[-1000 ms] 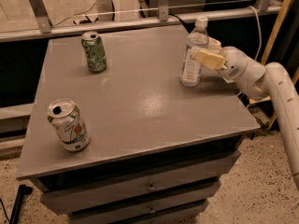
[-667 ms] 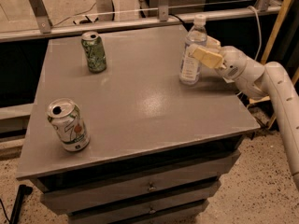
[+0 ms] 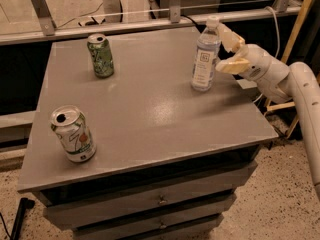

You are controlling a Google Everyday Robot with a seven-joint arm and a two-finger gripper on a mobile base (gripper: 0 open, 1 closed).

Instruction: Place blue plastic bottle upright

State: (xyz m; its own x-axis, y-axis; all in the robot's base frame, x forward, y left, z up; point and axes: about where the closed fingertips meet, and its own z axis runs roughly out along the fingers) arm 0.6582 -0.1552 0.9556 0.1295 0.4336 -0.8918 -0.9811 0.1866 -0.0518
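The blue plastic bottle (image 3: 205,55) stands upright on the grey table (image 3: 150,109), near its right edge. It is clear, with a white cap and a pale label. My gripper (image 3: 227,51) is just right of the bottle, at its upper half. The fingers are spread: one tan finger reaches up toward the cap, the other (image 3: 231,66) lies lower beside the label. The gripper is open and holds nothing. The white arm (image 3: 295,84) comes in from the right.
A green soda can (image 3: 100,55) stands at the back left of the table. A white-and-green can (image 3: 73,134) stands at the front left. A metal rail (image 3: 150,24) runs behind the table. Drawers (image 3: 160,199) are under the tabletop.
The gripper was half open at the bottle; now it has opened fully and drawn back slightly to the right. The bottle stays standing upright.
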